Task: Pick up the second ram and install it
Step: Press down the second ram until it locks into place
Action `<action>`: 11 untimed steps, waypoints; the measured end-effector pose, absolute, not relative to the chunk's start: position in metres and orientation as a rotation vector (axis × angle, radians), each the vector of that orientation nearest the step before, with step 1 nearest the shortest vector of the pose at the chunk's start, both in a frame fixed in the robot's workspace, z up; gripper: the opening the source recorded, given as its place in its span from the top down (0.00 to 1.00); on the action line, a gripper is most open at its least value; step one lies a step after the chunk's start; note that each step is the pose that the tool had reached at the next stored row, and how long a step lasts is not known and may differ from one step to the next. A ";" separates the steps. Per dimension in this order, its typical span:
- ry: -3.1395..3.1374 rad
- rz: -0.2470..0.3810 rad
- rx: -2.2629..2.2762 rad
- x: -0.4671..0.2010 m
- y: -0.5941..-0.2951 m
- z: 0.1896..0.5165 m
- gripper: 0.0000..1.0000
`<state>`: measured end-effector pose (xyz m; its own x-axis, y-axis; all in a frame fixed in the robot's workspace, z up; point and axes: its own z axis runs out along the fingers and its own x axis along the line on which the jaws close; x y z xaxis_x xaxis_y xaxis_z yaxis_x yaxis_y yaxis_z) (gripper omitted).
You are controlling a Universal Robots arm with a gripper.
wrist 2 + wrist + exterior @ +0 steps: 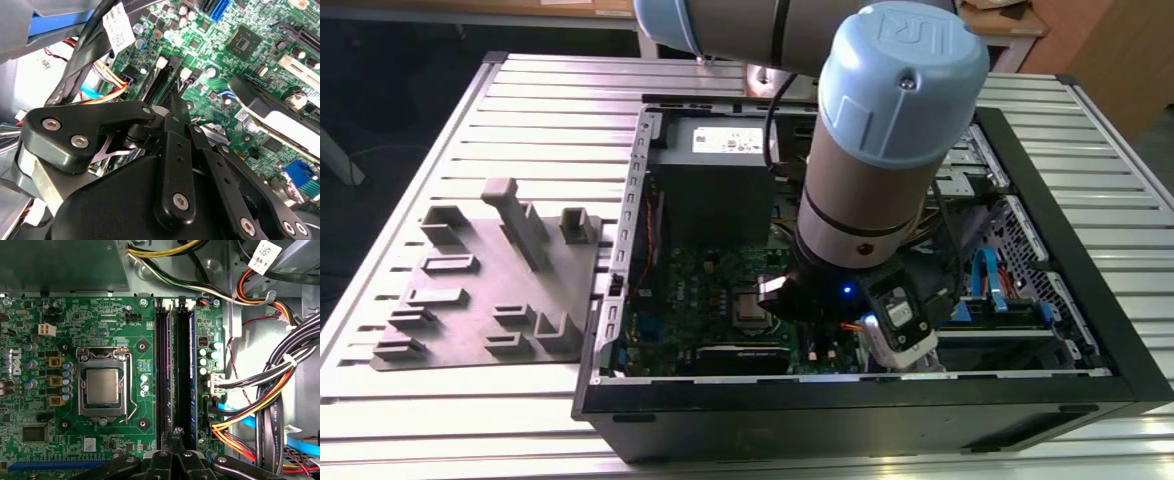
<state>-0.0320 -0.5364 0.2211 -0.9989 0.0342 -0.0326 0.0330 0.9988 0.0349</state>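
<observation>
One gripper (pixel 175 432), fingers pressed together, bears on the end of the second ram (pixel 184 375), which stands seated in one of the long black slots (pixel 161 375) of the green motherboard (pixel 100 325). Two sticks stand side by side. One processor socket (pixel 102 386) lies beside them; cable bundles (pixel 260 410) crowd the other side. The open computer case (pixel 1067 230) rests on a slatted table (pixel 480 110).
</observation>
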 end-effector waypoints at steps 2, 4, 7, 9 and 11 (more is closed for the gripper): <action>3.108 0.053 0.052 -0.032 -0.536 0.220 0.93; 3.108 0.052 0.052 -0.032 -0.537 0.218 0.93; 3.108 0.053 0.052 -0.032 -0.536 0.216 0.93; 3.107 0.054 0.052 -0.032 -0.536 0.216 0.93; 3.107 0.054 0.052 -0.032 -0.536 0.216 0.93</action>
<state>-0.0319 -0.5364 0.2160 -0.9989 0.0341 -0.0327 0.0330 0.9988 0.0351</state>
